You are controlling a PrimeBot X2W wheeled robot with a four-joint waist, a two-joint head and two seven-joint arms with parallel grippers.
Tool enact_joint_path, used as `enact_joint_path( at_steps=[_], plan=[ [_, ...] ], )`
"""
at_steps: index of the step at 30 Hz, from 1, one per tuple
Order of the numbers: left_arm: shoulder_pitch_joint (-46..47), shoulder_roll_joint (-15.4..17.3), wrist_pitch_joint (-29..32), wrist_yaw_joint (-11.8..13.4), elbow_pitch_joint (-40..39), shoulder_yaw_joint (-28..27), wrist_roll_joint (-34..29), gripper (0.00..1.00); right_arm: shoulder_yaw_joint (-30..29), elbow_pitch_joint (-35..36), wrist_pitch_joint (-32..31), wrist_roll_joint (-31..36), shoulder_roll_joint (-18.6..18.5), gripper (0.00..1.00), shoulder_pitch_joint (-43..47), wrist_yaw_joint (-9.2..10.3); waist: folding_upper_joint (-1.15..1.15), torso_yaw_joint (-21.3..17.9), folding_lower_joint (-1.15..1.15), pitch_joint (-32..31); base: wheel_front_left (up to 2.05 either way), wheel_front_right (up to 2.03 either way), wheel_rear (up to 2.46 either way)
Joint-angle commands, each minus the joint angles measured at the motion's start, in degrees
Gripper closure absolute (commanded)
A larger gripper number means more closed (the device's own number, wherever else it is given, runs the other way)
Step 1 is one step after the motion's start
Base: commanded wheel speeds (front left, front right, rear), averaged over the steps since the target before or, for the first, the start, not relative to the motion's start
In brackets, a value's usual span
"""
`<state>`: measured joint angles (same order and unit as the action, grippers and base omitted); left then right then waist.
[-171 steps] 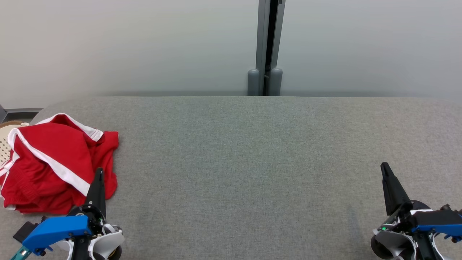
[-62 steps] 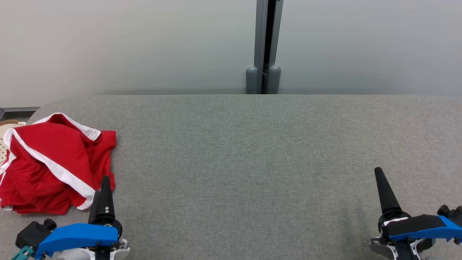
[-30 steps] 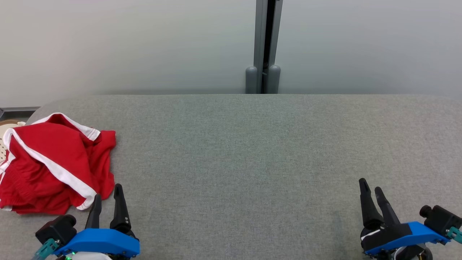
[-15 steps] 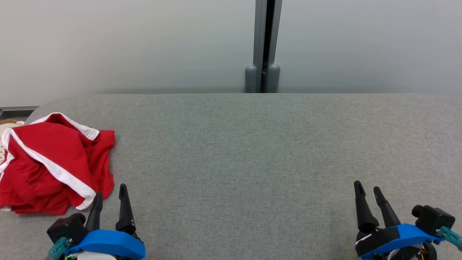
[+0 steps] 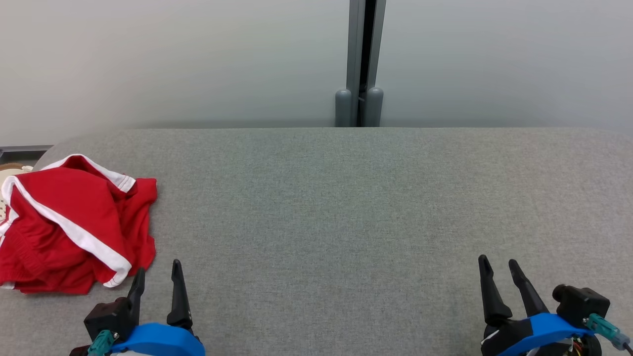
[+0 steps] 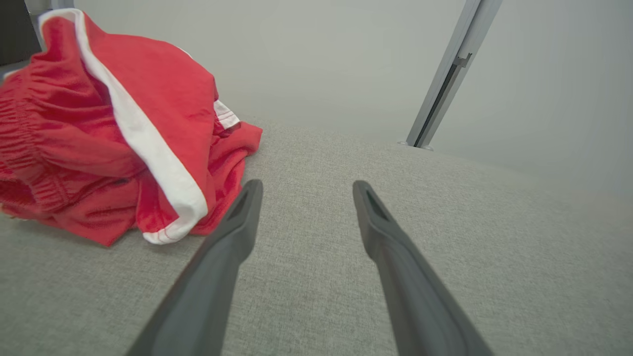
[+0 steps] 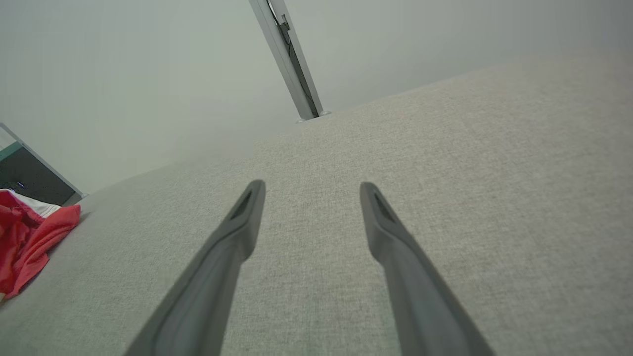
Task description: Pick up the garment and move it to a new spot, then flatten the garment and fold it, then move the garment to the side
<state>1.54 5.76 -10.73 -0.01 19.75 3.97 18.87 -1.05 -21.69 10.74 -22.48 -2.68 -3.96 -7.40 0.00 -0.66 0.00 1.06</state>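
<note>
The left gripper is held over the grey tabletop, jaws spread wide and empty. A crumpled red garment with white stripes is laid just left of that gripper, untouched. The right gripper, jaws equally wide, is held well apart from the left gripper.

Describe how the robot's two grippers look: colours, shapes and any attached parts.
The left gripper and the right gripper look alike: each has two long, dark fingers tapering to narrow tips, set on a bright blue housing. Beside each housing sits a black block carrying a small teal connector.
</note>
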Motion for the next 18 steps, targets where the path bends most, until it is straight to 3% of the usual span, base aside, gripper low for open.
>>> enact_joint_path(
  at_steps=[1,18],
  plan=[
    [0.1,0.5,-0.6,0.3,-0.2,0.0,-1.4,0.0,0.2,0.0,0.6,1.5,-0.3,0.0,0.5,-0.13,0.0,0.0,0.0,0.0,0.0,0.0,0.0],
    [-0.7,0.1,-2.6,1.0,0.4,0.1,-9.3,0.0,0.3,-1.0,2.6,9.7,-0.3,0.0,0.8,-0.11,0.0,-0.1,0.0,0.4,0.0,0.0,0.0]
  ],
)
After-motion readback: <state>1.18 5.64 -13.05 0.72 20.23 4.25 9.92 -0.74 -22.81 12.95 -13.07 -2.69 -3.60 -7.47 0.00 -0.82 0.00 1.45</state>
